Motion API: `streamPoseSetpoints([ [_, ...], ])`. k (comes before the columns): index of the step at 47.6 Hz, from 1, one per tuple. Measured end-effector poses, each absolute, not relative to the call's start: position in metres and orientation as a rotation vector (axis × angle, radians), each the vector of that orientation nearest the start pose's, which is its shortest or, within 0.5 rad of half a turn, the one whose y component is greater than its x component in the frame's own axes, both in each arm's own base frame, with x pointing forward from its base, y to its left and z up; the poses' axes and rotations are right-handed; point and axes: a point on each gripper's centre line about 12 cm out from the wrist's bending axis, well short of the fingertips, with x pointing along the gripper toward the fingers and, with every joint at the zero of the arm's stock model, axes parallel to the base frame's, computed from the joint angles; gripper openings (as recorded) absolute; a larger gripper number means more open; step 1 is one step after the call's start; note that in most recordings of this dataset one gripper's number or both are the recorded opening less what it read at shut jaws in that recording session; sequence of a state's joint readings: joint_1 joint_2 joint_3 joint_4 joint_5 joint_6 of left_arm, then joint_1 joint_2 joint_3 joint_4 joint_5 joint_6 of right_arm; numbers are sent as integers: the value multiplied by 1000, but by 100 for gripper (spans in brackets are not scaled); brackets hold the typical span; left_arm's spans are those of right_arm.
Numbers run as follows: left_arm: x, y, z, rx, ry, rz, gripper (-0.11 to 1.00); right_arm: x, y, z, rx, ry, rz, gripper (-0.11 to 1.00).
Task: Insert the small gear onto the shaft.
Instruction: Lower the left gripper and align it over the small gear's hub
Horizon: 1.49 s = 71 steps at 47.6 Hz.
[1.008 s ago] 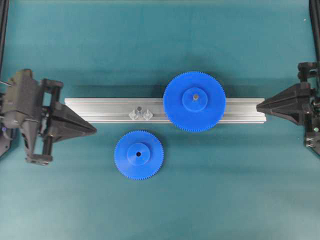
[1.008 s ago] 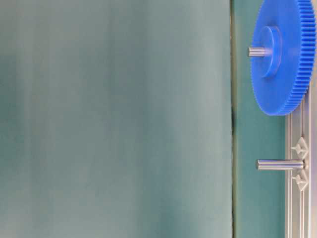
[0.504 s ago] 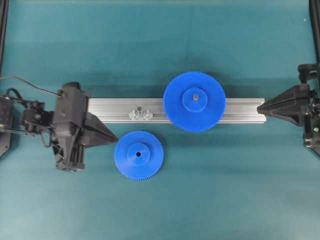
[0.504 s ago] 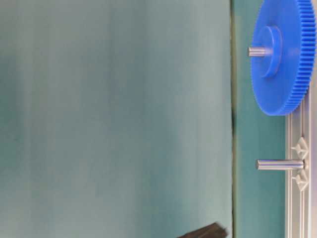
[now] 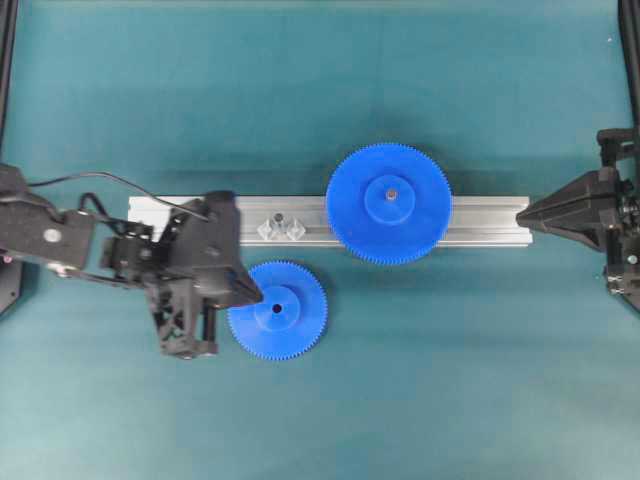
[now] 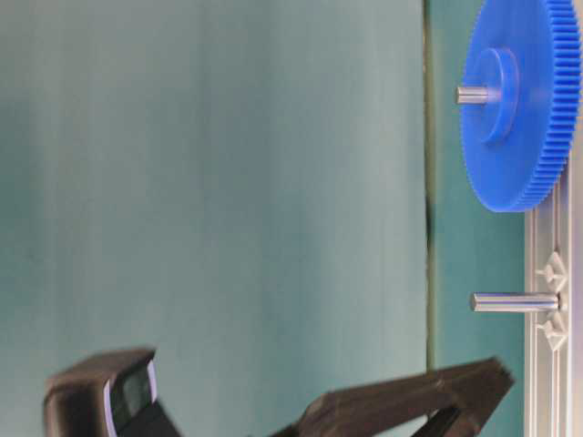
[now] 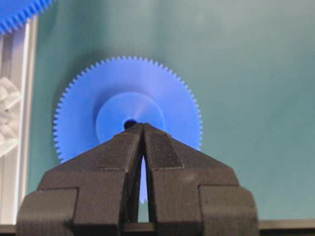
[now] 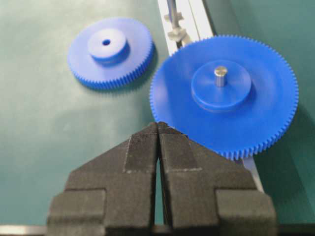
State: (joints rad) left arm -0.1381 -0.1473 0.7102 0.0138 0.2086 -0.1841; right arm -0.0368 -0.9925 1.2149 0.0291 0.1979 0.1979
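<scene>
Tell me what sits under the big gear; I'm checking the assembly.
The big gear sits on the aluminium rail, a pin through its hub. The rail section beneath it is hidden.

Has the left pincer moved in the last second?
Yes. In the overhead view the left pincer has travelled rightward along the rail, from in front of its left part to the small gear, jaws shut.

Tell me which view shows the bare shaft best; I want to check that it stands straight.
The table-level view: the shaft shows side-on at full length, clear of the rail. Overhead it is only a small dot seen end-on. The right wrist view catches a cropped, blurred piece; the left wrist view shows only its bracket.
</scene>
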Motion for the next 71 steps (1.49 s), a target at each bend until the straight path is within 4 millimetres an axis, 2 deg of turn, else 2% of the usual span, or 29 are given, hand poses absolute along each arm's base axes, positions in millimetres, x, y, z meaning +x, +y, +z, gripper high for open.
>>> streamPoseSetpoints([
  [13, 365, -51, 184, -106, 818, -58, 3, 182, -6, 227, 234, 413, -78, 3],
  [39, 387, -54, 168, -72, 1009, -42, 3, 182, -6, 227, 234, 415, -80, 3],
  [58, 395, -55, 157, -31, 1162, -40, 3, 182, -6, 227, 234, 413, -79, 3],
  [71, 405, -56, 159, 14, 1176, -66, 3, 182, -6, 227, 234, 412, -79, 3],
])
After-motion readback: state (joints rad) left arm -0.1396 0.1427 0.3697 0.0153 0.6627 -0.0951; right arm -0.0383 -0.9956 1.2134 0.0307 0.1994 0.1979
